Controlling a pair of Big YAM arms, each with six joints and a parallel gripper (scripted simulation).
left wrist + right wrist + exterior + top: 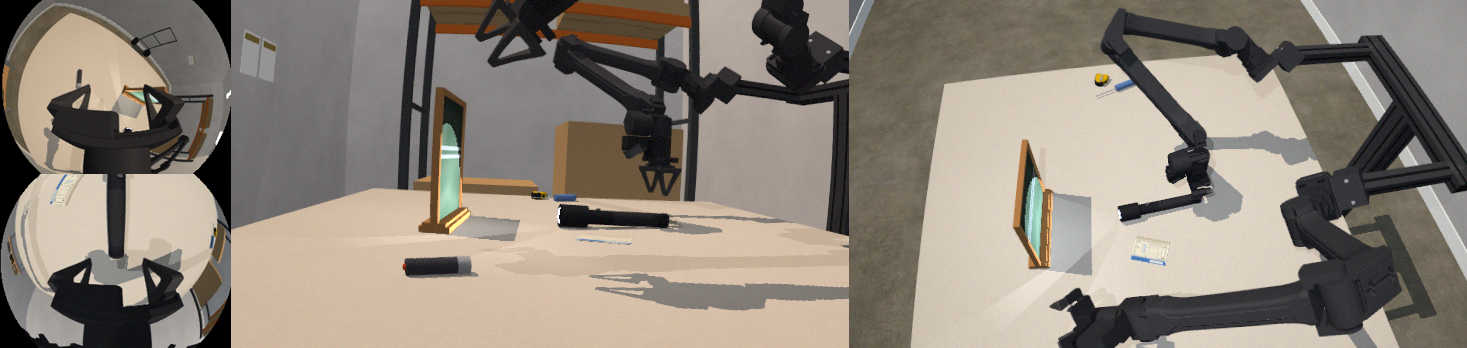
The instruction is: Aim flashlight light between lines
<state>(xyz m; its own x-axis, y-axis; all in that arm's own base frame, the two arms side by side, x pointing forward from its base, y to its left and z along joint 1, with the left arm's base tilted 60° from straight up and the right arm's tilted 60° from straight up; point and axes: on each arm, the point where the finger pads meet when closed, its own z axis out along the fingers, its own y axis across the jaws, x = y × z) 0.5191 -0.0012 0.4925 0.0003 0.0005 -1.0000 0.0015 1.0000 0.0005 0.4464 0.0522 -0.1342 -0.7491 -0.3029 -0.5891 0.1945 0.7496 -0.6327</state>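
Nearest on the counter [974, 125] [531, 310] [50, 70] [167, 213] lies a small dark cylinder [433, 266] [79, 78]. My left tool [1056, 324] [484, 52] [116, 87], wide open and holding nothing, hangs high above. Beyond, the flashlight [1169, 205] [621, 218] [128, 129] [116, 220] lies flat; my right tool [1205, 195] [659, 193] [116, 261], also wide open and holding nothing, hovers above its tail end. The board [1021, 185] [435, 160] [140, 89] stands upright, its light [1036, 225] [449, 180] [139, 95] topping out above both lines [451, 148].

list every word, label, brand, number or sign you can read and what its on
No text can be read in any view.
Printed card: markings too small and blurred.
Two wall sheets: too blurred; any wording unreadable.
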